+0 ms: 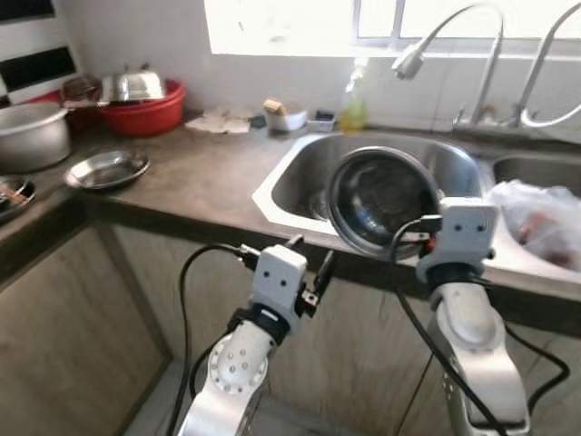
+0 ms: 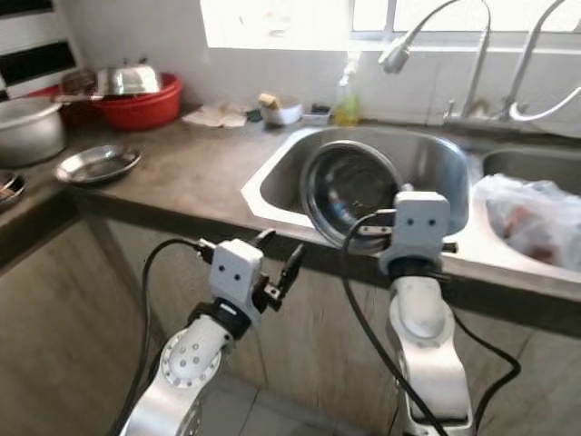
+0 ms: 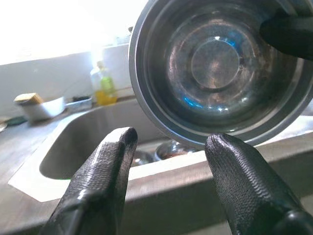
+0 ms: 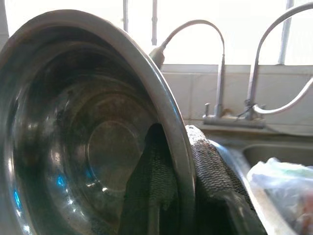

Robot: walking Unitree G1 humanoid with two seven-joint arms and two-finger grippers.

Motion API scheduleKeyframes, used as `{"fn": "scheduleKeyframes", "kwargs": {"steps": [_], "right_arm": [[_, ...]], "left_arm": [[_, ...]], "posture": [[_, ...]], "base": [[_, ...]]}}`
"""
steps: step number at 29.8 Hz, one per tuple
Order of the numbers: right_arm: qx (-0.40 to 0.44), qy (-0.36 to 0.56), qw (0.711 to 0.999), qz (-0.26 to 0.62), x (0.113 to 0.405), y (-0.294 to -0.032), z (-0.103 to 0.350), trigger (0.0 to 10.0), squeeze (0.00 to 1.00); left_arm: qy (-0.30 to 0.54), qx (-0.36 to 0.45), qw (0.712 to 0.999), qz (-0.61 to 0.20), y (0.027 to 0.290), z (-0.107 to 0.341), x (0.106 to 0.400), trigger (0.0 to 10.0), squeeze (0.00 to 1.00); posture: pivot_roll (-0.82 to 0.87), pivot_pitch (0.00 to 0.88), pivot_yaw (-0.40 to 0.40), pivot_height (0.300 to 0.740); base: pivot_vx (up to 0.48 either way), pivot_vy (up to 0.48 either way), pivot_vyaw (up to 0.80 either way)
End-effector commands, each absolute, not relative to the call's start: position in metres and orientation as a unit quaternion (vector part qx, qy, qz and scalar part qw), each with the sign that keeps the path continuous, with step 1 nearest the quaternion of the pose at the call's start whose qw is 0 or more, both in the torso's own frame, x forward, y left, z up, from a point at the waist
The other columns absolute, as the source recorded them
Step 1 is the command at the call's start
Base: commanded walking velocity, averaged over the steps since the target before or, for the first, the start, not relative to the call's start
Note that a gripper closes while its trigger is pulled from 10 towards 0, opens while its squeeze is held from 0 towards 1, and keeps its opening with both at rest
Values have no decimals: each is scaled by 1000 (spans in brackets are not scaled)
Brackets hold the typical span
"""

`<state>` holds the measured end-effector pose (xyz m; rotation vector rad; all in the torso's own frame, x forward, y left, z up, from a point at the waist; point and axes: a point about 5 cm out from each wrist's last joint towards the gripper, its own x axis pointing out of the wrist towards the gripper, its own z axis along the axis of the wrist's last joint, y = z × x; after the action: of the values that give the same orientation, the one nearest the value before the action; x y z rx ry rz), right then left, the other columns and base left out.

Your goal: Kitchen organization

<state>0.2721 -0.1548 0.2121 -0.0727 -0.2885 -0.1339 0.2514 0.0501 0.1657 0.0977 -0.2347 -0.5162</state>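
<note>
the right hand pinches the rim of a steel bowl, held on edge above the sink. the pinch looks thin, so the bowl could swivel and drop. just beside it, the left hand is released, fingers apart.

My right gripper pinches the rim of a shiny steel bowl, its polished metal inside showing dull scuffs and blue glints. My fingers are matt black with a fine woven, rubbery texture. My arms are smooth silver metal with pale plastic wrist housings. The sink is brushed stainless steel, and the taps are glossy chrome. The countertop looks like matt dark stone. The cabinet fronts are dull wood grain. A crinkled translucent plastic bag lies in the second basin. A glossy red plastic basin holds a shiny metal lid.
</note>
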Motion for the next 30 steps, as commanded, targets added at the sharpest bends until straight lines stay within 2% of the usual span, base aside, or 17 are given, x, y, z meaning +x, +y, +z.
{"fn": "scheduleKeyframes", "kwargs": {"steps": [1,18,30], "right_arm": [[-29,-160,986,-50,272,-146,219,10000,0],[-33,-156,986,-44,277,-147,220,10000,0],[-39,-147,986,-71,290,-165,225,10000,0]], "left_arm": [[-117,55,961,-244,57,166,253,10000,0],[-117,56,961,-244,57,165,253,10000,0],[-115,53,962,-242,57,164,251,10000,0]], "posture": [[-12,0,-13,740],[-11,0,-16,740],[-11,0,-21,740]], "base": [[364,0,0],[361,0,0],[313,0,0]]}}
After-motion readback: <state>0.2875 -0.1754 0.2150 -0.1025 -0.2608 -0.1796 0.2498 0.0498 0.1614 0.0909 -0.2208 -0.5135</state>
